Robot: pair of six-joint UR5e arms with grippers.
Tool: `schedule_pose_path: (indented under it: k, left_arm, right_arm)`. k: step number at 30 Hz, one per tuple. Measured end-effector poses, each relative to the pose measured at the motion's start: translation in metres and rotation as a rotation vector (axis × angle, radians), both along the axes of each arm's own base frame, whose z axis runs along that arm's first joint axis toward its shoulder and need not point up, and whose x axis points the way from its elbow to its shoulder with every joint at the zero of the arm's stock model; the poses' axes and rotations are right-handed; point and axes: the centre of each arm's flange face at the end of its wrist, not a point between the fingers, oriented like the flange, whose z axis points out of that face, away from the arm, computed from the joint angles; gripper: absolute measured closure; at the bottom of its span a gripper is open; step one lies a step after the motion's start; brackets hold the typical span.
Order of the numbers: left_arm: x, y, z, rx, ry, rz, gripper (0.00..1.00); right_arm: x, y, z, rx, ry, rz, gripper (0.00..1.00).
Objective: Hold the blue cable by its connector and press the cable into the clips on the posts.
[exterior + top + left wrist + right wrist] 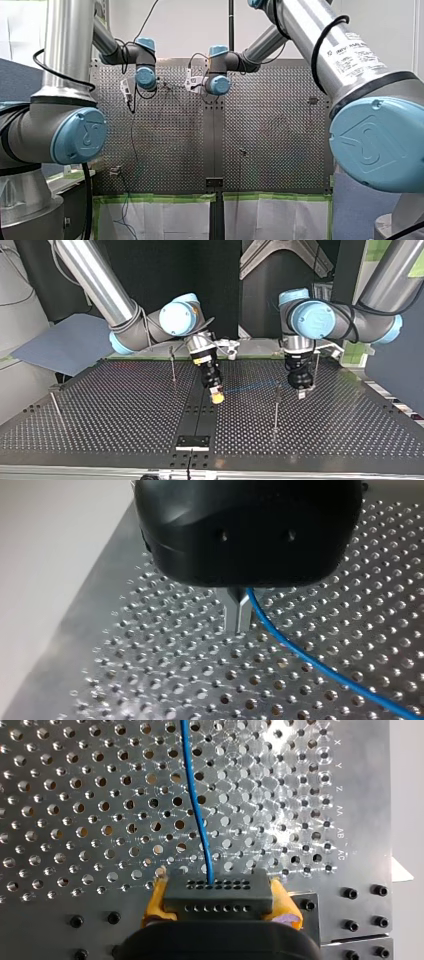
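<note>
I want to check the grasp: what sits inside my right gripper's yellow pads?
A dark connector with rows of holes, the blue cable leaving its front face. The right gripper body covers the connector's rear.

Thin blue cable, gently curved, ending in dark grey connector, slim posts upright

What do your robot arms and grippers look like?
My left arm and my right arm are shiny silver tubes with round light-blue caps at the joints and black cables running along them. The right arm has a white printed label. My left gripper is black with slim metal fingers. My right gripper is black with yellow pads.
</note>
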Motion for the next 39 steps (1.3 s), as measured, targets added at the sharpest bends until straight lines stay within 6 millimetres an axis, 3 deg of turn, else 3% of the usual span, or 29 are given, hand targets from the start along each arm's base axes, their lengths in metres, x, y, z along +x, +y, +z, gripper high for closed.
schedule_pose_path:
  k: [5,12,24,33,34,35,36,38,39]
  left_arm:
    - [0.010,0.000,-0.005,0.003,0.019,-0.014,0.99]
    - [0.021,0.006,0.006,-0.004,-0.004,-0.003,0.99]
    - [0.036,0.009,-0.004,-0.003,0.015,-0.012,0.99]
    - [0.039,0.010,-0.001,0.000,0.007,-0.018,0.99]
    - [0.039,0.010,-0.001,0.002,0.008,-0.019,0.89]
    - [0.039,0.009,-0.001,0.006,0.010,-0.018,0.68]
    - [0.038,0.009,-0.002,0.008,0.013,-0.017,0.68]
    - [0.037,0.009,-0.003,0.013,0.023,-0.008,0.36]
    - [0.036,0.009,-0.003,0.015,0.028,-0.003,0.36]
  right_arm:
    - [-0.001,-0.004,-0.004,0.004,0.004,-0.004,1.00]
    - [0.002,-0.012,-0.020,0.015,0.016,-0.007,1.00]
    - [-0.006,-0.029,-0.017,0.009,0.009,-0.029,1.00]
    - [-0.011,-0.037,-0.018,0.009,0.010,-0.039,1.00]
    - [-0.011,-0.037,-0.019,0.010,0.010,-0.039,1.00]
    - [-0.011,-0.037,-0.019,0.010,0.010,-0.039,1.00]
    - [-0.011,-0.037,-0.019,0.010,0.011,-0.039,1.00]
    - [-0.011,-0.037,-0.019,0.012,0.012,-0.039,1.00]
    - [-0.011,-0.036,-0.019,0.013,0.014,-0.039,1.00]
